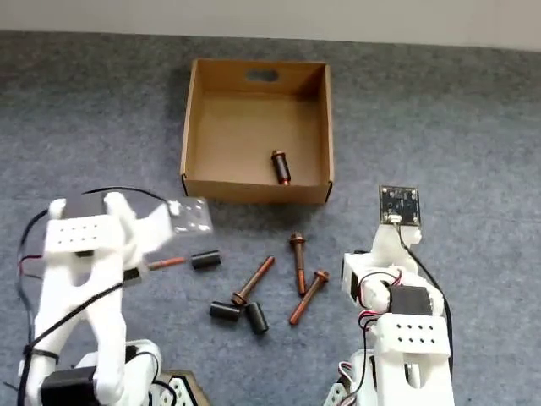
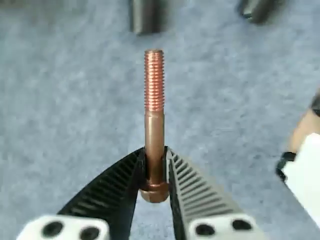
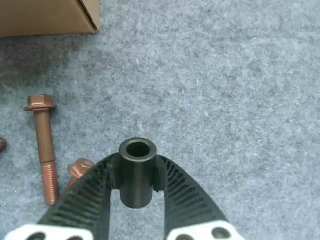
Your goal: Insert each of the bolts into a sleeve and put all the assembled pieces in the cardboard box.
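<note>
Copper-coloured bolt (image 2: 154, 125) is being gripped near its head by the left gripper (image 2: 155, 151), whose ribbed black fingers (image 2: 192, 182) are pressing on both sides of the shank. Its threaded end is pointing toward a loose sleeve (image 1: 205, 260), black and lying just beyond the tip on the grey carpet (image 1: 473, 127), the two apart. The right gripper (image 3: 136, 162) is clamping a second sleeve (image 3: 136, 175), the open bore showing at its free end. Between the arms three more bolts are lying: the left loose bolt (image 1: 254, 281), the middle loose bolt (image 1: 297, 262) and the right loose bolt (image 1: 308, 297), the last two near each other. Nearer the arm bases, a flat sleeve (image 1: 225, 311) and a tilted sleeve (image 1: 256, 317) are lying side by side, seemingly touching, though the high view is not settling this. The cardboard box (image 1: 258, 191) is sitting at the far side of the carpet, with one assembled piece (image 1: 281, 167) lying on its floor near the front wall.
</note>
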Controlling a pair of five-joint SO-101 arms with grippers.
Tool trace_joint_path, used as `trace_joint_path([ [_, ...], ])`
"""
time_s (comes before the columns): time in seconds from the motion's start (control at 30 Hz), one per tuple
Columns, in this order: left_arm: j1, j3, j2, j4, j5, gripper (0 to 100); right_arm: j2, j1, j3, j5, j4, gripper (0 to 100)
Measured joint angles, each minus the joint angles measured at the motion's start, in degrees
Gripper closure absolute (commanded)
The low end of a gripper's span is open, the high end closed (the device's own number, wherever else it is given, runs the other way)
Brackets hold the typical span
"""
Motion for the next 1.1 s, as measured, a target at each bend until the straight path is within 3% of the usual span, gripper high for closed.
trace_joint_path([
  [0.2,-1.58,0.00,3.16,-4.92,-0.18,99,0.00,0.00,0.00,0.00,0.00,99.3],
  [0.53,-2.20,-13.80,27.08,-7.56,-0.18,98,0.00,0.00,0.00,0.00,0.00,99.3],
  [0.77,-2.29,-23.03,36.75,-7.65,0.26,77,0.00,0.00,0.00,0.00,0.00,99.3],
  [1.1,-3.78,-33.67,38.42,-7.47,8.88,77,0.00,0.00,0.00,0.00,0.00,99.3],
])
